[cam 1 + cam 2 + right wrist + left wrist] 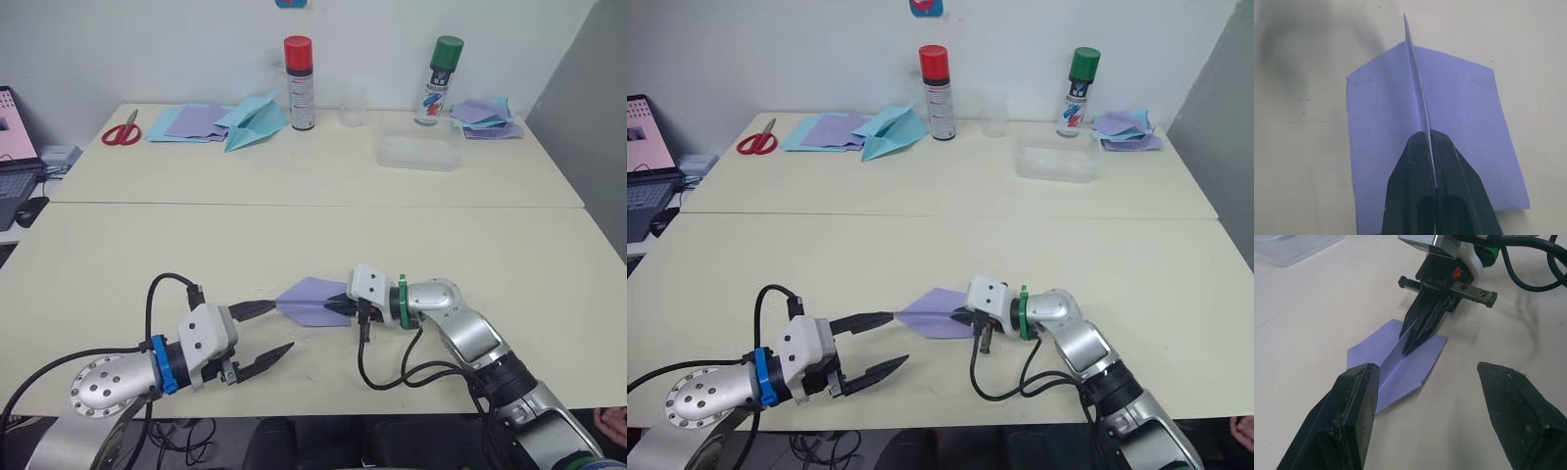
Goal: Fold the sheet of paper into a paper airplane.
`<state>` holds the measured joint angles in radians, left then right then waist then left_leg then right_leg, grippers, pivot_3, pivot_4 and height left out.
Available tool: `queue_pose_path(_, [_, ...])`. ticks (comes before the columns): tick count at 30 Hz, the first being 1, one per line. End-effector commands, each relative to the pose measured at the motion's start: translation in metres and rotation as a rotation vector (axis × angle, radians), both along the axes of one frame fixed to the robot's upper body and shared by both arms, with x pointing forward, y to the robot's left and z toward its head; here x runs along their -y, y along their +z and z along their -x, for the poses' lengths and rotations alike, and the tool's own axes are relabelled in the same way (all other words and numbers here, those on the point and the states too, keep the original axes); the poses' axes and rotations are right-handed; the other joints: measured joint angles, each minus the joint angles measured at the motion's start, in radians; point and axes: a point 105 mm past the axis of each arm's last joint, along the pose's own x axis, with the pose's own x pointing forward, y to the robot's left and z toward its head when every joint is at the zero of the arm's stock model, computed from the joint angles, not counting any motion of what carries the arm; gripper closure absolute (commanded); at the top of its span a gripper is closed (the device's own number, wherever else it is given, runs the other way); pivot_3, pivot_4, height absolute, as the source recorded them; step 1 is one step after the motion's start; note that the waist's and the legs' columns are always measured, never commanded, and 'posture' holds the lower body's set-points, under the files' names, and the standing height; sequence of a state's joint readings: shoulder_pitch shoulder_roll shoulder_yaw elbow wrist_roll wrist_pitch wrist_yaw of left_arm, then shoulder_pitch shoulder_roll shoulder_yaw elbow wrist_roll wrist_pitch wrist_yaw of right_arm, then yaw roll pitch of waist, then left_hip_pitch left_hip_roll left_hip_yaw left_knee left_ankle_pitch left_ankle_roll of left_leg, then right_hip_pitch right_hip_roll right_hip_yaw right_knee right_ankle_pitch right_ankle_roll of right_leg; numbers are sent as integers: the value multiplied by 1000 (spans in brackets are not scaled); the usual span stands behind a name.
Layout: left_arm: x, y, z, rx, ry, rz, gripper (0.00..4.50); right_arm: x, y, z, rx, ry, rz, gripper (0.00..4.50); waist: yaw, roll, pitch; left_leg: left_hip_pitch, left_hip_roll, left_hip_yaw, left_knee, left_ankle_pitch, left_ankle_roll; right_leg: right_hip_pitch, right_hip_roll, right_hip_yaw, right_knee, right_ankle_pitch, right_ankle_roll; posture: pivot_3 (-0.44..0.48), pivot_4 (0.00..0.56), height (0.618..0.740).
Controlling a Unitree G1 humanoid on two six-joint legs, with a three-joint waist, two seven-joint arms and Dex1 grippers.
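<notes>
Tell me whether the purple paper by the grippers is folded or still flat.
Folded. The paper airplane has a pointed nose, two wings spread on the table, and a raised centre ridge pinched in the right gripper.

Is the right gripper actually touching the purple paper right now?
Touching. In the right wrist view the right gripper is shut on the raised centre fold of the paper airplane; the left wrist view shows the same pinch.
</notes>
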<state>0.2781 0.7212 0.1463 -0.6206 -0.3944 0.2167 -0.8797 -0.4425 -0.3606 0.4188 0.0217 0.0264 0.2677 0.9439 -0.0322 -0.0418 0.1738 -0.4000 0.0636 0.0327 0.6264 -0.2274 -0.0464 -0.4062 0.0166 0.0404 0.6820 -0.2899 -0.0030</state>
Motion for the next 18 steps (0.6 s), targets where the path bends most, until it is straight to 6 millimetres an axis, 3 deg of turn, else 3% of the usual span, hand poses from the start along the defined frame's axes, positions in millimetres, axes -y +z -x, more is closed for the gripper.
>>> queue_pose_path(1, [8,18,1,62,-29,32,944,9,14,-2,20,-33,-41,4453,0,0,0,0,0,0,0,0,0,0,0,0,0,0,0,0,150,740])
queue_pose_path(5, [18,38,-7,88,-64,68,944,32,38,-5,-33,-195,-158,4453,6,0,0,-1,0,0,2,0,0,1,0,0,0,1,1,0,150,740])
queue_pose_path(7, [24,55,-23,66,-102,76,944,62,60,-9,-5,-406,-239,4453,13,0,0,-1,-1,0,2,0,0,1,0,0,0,1,2,0,150,740])
queue_pose_path(9, [29,66,-34,38,-149,53,944,85,67,-6,19,-556,-255,4453,19,0,0,-2,-1,-1,4,0,0,1,0,-4,1,2,3,0,150,740])
queue_pose_path(14, [41,80,-54,10,-245,-14,944,134,56,-4,-5,-965,-263,4453,2,0,-1,-1,-2,1,3,0,0,1,1,2,0,3,5,0,150,740])
queue_pose_path(18, [48,89,-66,27,-286,-25,944,151,38,1,-61,-1124,-262,4453,-3,1,-1,-1,-3,1,3,0,0,0,4,3,0,3,5,0,150,740])
